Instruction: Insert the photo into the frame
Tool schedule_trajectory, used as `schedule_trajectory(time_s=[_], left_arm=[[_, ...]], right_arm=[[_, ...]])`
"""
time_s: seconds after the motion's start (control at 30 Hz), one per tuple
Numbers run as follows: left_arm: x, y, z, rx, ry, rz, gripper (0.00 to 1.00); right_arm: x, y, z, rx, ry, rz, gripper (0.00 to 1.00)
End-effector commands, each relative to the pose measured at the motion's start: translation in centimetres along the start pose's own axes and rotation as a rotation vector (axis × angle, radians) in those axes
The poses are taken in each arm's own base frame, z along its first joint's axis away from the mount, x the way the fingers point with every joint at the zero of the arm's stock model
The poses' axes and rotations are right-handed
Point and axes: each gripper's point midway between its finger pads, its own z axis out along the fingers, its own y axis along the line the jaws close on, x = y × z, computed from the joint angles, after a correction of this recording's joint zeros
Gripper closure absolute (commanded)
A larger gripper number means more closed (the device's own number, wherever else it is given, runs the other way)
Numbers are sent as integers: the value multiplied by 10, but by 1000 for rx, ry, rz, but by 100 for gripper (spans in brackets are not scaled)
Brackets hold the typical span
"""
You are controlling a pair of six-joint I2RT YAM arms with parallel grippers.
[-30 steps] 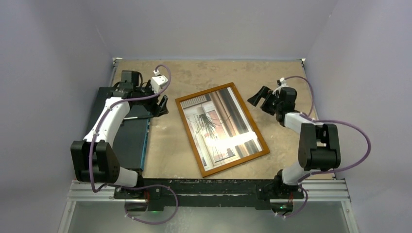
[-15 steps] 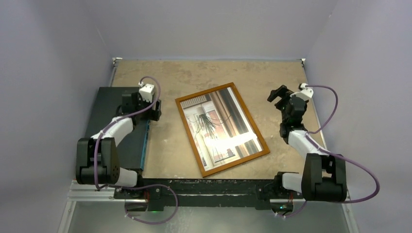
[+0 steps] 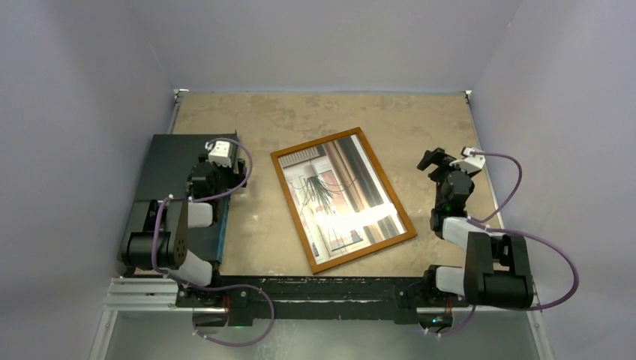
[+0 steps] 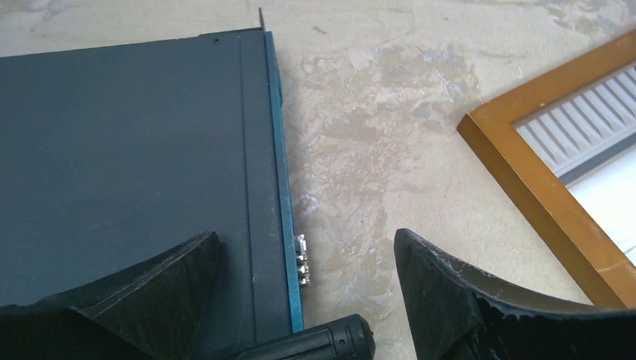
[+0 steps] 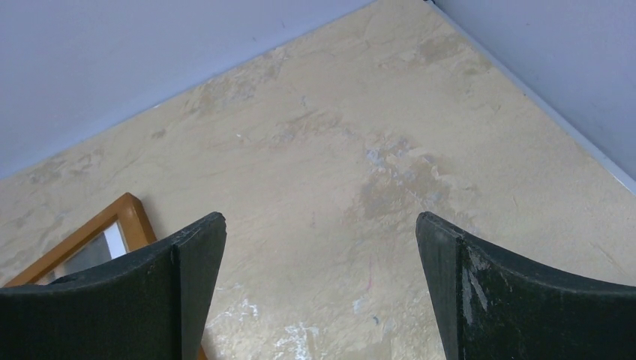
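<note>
The left gripper has its two black fingers spread wide, with nothing between them. Directly below the gap lie the teal side edge of a dark flat box and a small metal clasp on that edge. The finger on the left of the wrist view hangs over the box lid, and the other over bare tan tabletop. Ahead of that second finger and off to its right is one corner of the frame. It is well apart from the fingertip, with a strip of mottled table between frame and box. Inside the corner a pale slatted patch of the photo shows.

The right gripper is also wide open and holds nothing. Between its fingers there is only tabletop, running out to the lavender walls. Another corner of the frame shows just beyond the left-hand finger and is partly hidden behind it.

From above, the frame lies flat and skewed between the two grippers, nearer the table's front edge than its back. The photo, with its spiky plant by a bright window, fills the opening from edge to edge. It appears to sit within the frame, though glare makes it hard to say whether it lies under the pane or on it. Neither gripper touches the frame. The left one is over the box off the frame's left side, and the right one is off its far right side.
</note>
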Motion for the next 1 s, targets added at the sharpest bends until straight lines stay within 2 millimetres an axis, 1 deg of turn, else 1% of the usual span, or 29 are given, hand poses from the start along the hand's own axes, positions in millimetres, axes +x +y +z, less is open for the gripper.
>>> schedule_trajectory(time_s=[0.0, 0.07, 0.1, 0.17, 0.2, 0.23, 0.27, 0.3, 0.37, 0.4, 0.43, 0.47, 0.5, 0.53, 0.57, 0.6, 0.63, 0.7, 0.77, 0.8, 0.97], left_arm=[[-25, 11, 1, -69, -176, -40, 14], [-16, 11, 0, -74, -177, -40, 14], [-20, 10, -3, -66, -213, -29, 14], [-18, 4, -12, -44, -249, 1, 14], [-23, 2, -18, -39, -305, 1, 12], [-15, 0, -22, -31, -292, 4, 10], [-12, -1, -25, -28, -273, 14, 9], [-15, -1, -25, -29, -283, 15, 9], [-18, -3, -18, -12, -289, 8, 8], [-14, -1, -10, -19, -237, 5, 7], [-7, 4, -3, -38, -185, -3, 7], [-9, 4, -4, -54, -205, 1, 7], [-13, 4, -5, -57, -225, 0, 6], [-11, 4, -5, -61, -207, 2, 6], [-10, 5, -5, -63, -200, 3, 6], [-10, 4, -5, -61, -209, 0, 5], [-12, 4, -6, -60, -223, 1, 5], [-10, 4, -5, -62, -204, 3, 5], [-11, 4, -5, -61, -213, 1, 4], [-11, 4, -6, -62, -215, 0, 4], [-11, 4, -5, -62, -213, 0, 3]], right_arm=[[-26, -1, 2, -17, -159, -65, 1], [-26, 3, 5, -43, -179, -100, 1], [-27, 3, 6, -50, -187, -116, 1], [-23, 3, 6, -56, -186, -133, 1], [-20, 3, 3, -70, -198, -139, 1], [-24, 6, -2, -95, -237, -143, 1], [-23, 9, -5, -110, -246, -152, 1], [-20, 12, -6, -122, -236, -169, 1], [-10, 22, -10, -174, -235, -210, 1], [-11, 30, -12, -217, -285, -222, 1], [-4, 30, -9, -200, -255, -237, 1], [4, 25, 1, -144, -181, -235, 1], [0, 24, 9, -122, -201, -239, 1], [2, 32, 9, -118, -210, -259, 1], [13, 37, 10, -132, -147, -258, 1], [13, 38, 9, -141, -158, -267, 1], [5, 38, 8, -141, -201, -266, 1], [13, 37, 7, -139, -153, -274, 1], [4, 38, 7, -139, -203, -267, 1], [7, 37, 7, -134, -185, -270, 1], [6, 36, 7, -132, -193, -268, 1]])
